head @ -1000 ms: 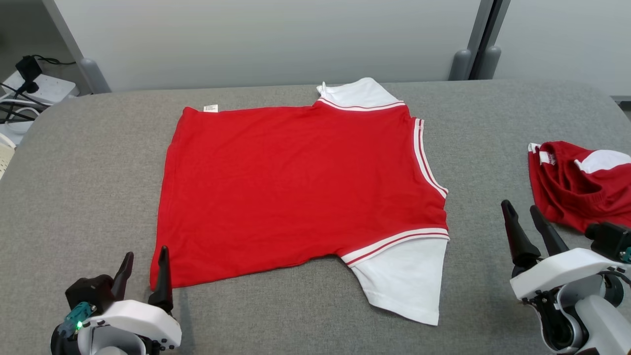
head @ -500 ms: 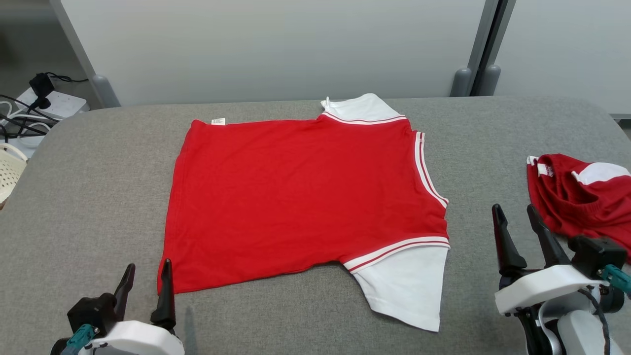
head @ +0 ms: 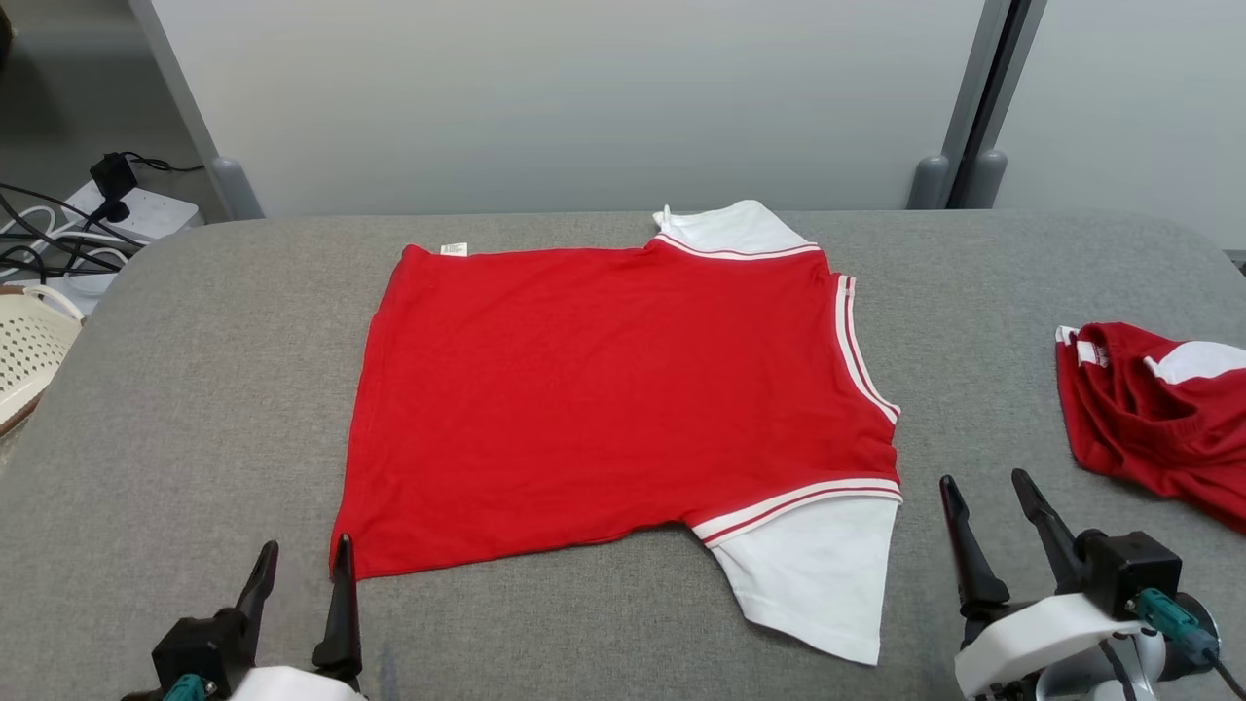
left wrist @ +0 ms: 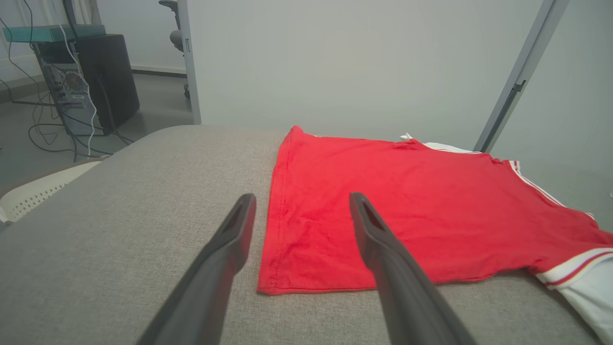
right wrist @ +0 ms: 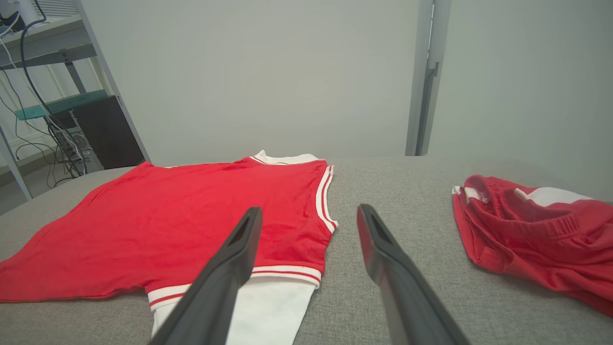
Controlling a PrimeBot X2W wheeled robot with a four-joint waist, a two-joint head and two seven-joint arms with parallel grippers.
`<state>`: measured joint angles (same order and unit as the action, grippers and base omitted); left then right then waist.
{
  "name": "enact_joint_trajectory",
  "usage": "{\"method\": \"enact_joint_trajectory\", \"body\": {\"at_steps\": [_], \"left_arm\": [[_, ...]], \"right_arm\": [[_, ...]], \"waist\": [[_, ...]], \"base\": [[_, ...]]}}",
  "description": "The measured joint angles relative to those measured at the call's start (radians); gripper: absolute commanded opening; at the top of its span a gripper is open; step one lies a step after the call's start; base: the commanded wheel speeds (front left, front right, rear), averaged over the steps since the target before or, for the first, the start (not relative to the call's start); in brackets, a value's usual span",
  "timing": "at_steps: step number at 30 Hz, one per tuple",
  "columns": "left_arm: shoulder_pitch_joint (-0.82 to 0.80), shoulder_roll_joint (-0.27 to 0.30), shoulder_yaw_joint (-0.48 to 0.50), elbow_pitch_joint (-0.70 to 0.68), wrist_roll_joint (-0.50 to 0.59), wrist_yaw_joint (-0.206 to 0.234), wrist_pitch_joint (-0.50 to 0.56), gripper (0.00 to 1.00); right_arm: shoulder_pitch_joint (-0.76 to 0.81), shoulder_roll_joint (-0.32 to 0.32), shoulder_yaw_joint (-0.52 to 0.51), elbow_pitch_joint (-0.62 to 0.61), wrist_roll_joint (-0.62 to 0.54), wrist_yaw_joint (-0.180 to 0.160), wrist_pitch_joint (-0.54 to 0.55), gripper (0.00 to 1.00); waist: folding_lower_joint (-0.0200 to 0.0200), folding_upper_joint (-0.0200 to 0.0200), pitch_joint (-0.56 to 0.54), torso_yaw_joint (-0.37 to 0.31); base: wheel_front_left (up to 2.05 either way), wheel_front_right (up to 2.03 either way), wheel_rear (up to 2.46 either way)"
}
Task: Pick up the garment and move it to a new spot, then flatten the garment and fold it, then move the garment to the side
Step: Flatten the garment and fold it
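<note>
- One flat red short-sleeved shirt with white sleeves and striped trim point(head: 613, 399) lies spread across the middle of a grey fabric-covered table point(head: 195, 389), its neckline toward the robot's right.
- The left gripper point(head: 307, 542) is at the near left, jaws wide apart and empty, one finger just beside the shirt's near hem corner.
- The right gripper point(head: 981, 477) is at the near right, jaws wide apart, holding nothing, between the shirt and a crumpled red-and-white garment point(head: 1158, 419).
- A white perforated basket point(head: 29, 350) and a white power strip point(head: 146, 209) sit beyond the table's left edge.
</note>
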<state>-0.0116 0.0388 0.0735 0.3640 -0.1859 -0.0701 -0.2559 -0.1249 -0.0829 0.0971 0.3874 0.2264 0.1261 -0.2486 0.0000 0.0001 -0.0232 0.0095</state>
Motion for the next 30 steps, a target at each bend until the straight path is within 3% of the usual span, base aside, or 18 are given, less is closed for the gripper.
{"method": "enact_joint_trajectory", "body": {"at_steps": [19, 30], "left_arm": [[0.034, 0.001, -0.034, -0.007, 0.001, 0.02, 0.0, 1.0], [0.034, 0.001, -0.086, 0.021, -0.004, 0.017, 0.0, 1.0]], "right_arm": [[0.024, 0.017, 0.001, 0.001, -0.06, 0.0, 0.0, 1.0], [0.023, 0.013, 0.099, 0.17, -0.071, 0.0, 0.0, 1.0]], "waist": [[0.0, 0.0, 0.01, 0.005], [0.0, 0.0, 0.031, 0.016]], "base": [[0.0, 0.0, 0.0], [0.0, 0.0, 0.0]]}}
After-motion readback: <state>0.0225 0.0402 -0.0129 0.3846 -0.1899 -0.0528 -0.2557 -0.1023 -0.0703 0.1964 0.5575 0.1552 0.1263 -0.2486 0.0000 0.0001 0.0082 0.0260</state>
